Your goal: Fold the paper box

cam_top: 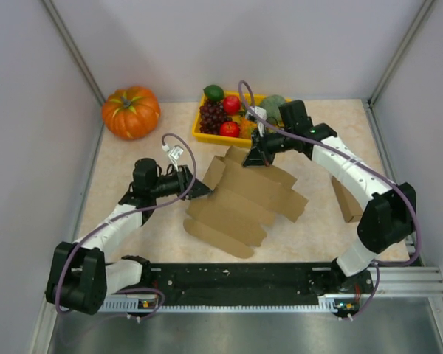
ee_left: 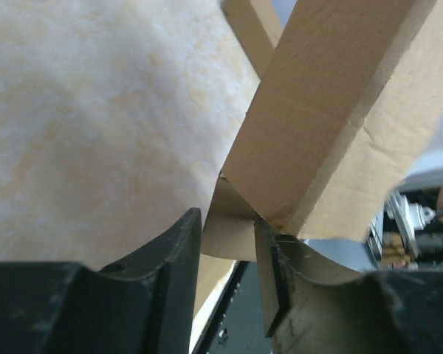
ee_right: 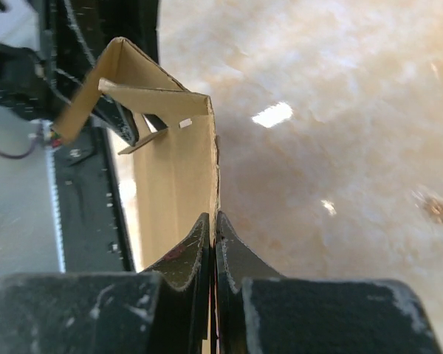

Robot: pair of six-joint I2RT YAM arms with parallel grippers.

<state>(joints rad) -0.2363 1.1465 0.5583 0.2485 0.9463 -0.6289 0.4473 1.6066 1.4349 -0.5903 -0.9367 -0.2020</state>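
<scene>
The paper box [cam_top: 244, 203] is a brown cardboard blank, partly unfolded, held up above the middle of the table with some flaps raised. My right gripper [cam_top: 255, 156] is shut on its far edge; in the right wrist view the gripper [ee_right: 213, 220] pinches the thin cardboard wall [ee_right: 173, 169], which stands upright. My left gripper [cam_top: 204, 189] is at the box's left edge. In the left wrist view the gripper [ee_left: 227, 221] has its jaws apart, with a cardboard flap [ee_left: 229, 232] between the tips and larger panels [ee_left: 332, 110] rising beyond.
An orange pumpkin [cam_top: 131, 110] sits at the back left. A yellow tray [cam_top: 199, 136] of toy fruit stands at the back centre, just behind my right gripper. A second cardboard piece [cam_top: 347, 199] lies at the right. The black rail [cam_top: 244, 276] runs along the near edge.
</scene>
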